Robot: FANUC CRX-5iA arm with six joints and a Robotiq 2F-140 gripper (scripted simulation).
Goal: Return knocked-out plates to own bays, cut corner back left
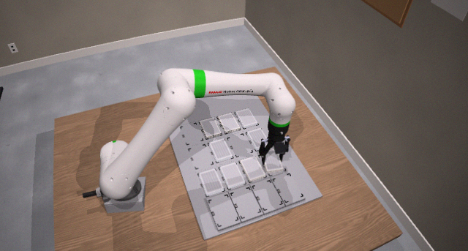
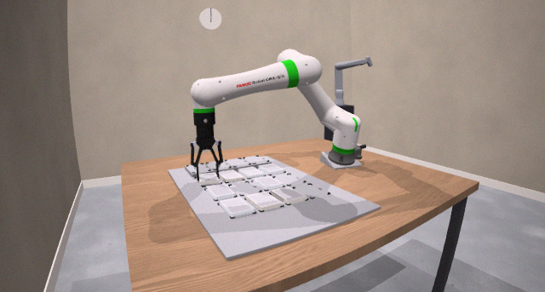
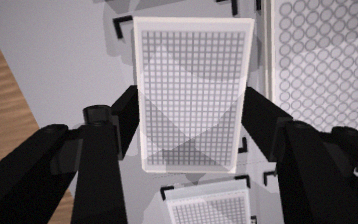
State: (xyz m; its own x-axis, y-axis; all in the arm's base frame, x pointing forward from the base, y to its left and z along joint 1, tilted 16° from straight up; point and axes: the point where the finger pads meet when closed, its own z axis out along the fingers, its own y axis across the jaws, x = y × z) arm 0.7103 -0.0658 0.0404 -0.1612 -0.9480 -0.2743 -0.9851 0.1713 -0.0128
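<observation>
My gripper [image 1: 272, 162] is shut on a sealed 384-well plate [image 1: 273, 165], one finger on each long side. In the wrist view the gripper [image 3: 192, 112] frames this fine-grid plate [image 3: 191, 75], which sits slightly askew to the black corner pieces [image 3: 122, 25] of its bay. The plate is low at the deck's far row, third column from the arm. I cannot tell whether it touches the floor. In the exterior view the gripper [image 2: 207, 176] stands upright over the plate [image 2: 209, 179] at the deck's left end.
A 96-well plate [image 3: 325, 60] lies close beside the held plate, and another 384-well plate [image 3: 207, 206] lies just past its end. Several more plates [image 1: 232, 175] fill nearby bays on the grey deck [image 1: 241, 163]. The raised column of bays [image 1: 252, 203] stands empty.
</observation>
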